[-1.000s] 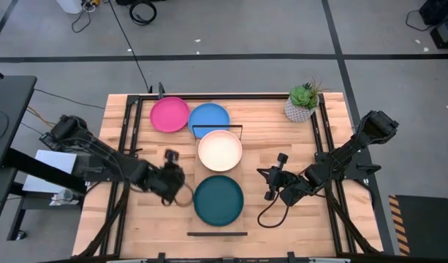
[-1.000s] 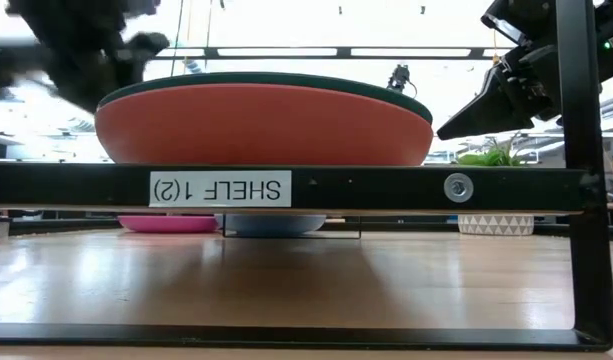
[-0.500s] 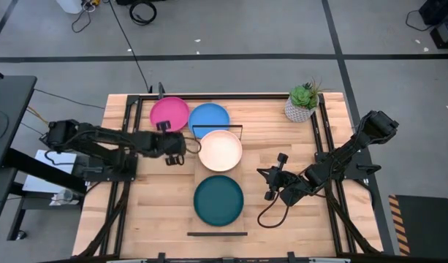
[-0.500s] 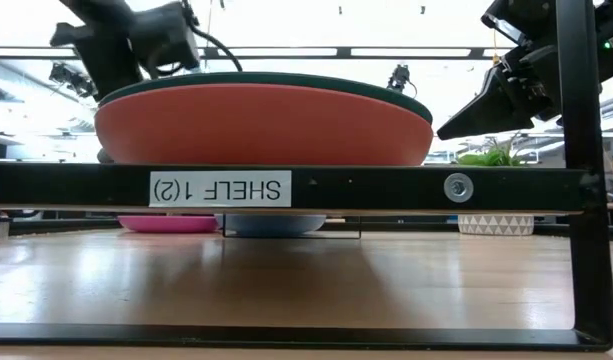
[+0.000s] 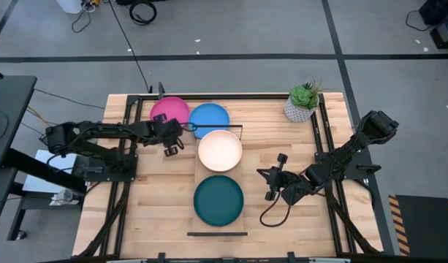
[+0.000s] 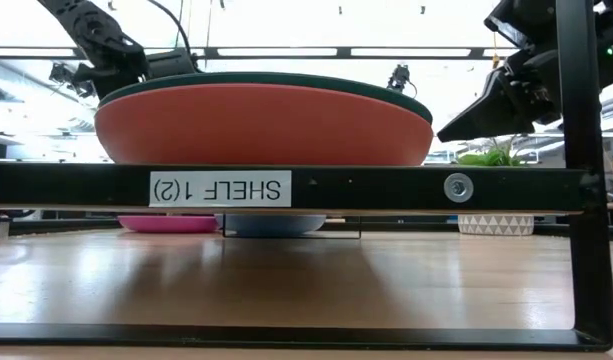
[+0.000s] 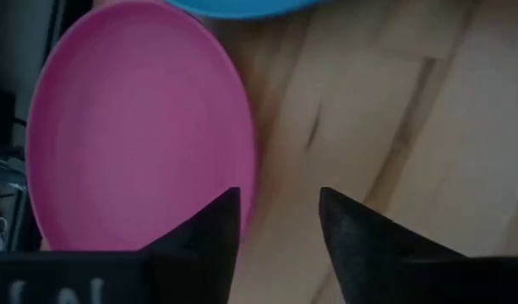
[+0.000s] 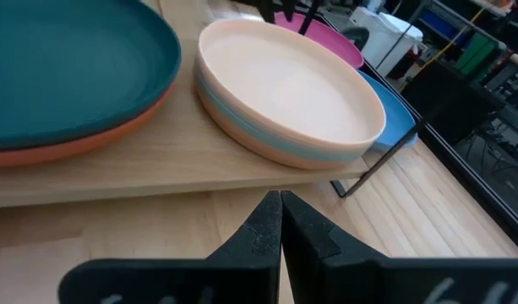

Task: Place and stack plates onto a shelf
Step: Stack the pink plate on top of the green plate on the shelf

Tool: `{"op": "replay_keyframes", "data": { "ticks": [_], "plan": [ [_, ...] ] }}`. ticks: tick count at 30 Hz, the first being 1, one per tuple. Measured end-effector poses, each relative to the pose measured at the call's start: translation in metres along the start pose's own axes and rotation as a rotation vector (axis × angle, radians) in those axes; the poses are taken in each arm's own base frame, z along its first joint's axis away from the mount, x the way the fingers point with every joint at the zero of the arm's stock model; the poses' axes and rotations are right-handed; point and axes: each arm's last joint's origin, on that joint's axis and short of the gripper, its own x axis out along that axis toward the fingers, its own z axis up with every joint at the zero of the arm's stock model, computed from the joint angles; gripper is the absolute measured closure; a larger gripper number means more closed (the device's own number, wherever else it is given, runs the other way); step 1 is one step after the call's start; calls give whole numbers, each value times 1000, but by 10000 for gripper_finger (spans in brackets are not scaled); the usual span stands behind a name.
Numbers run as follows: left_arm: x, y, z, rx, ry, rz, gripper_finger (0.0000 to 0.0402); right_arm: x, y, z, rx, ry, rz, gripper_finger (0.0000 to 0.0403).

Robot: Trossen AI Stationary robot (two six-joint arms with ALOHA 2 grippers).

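Left end effector [image 5: 172, 139] open — over pink plate [image 5: 164, 112] edge, arm outstretched

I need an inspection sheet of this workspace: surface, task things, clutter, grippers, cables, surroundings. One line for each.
Surface: slatted wood table, with black rails along its sides.
Task things: shelf carries a teal plate on an orange plate, and a cream plate on a light blue one. Pink plate and blue plate lie on the table.
Clutter: potted plant at the far right corner.
Grippers: left gripper open, over the pink plate's edge; right gripper shut, empty, waiting beside the shelf.
Cables: a black cable loops under the right arm.
Surroundings: grey floor, cables and equipment at the edges; no person seen.
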Motion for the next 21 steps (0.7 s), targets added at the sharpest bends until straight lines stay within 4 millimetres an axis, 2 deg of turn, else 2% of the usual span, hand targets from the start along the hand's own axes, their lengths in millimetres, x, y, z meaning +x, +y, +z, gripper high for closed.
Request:
{"op": "replay_keyframes", "data": {
  "ticks": [6,13,17,21],
  "plan": [
    [6,12,1,-19,-29,35,195,0,1,2,-4,-9,28,389],
    [24,11,-3,-33,53,2,207,0,2,2,-5,-11,32,389],
    [36,7,-6,-13,114,29,239,0,2,3,-5,-12,32,389],
    [41,5,-6,-2,138,20,319,0,2,3,-5,-12,32,389]
  ]
}}
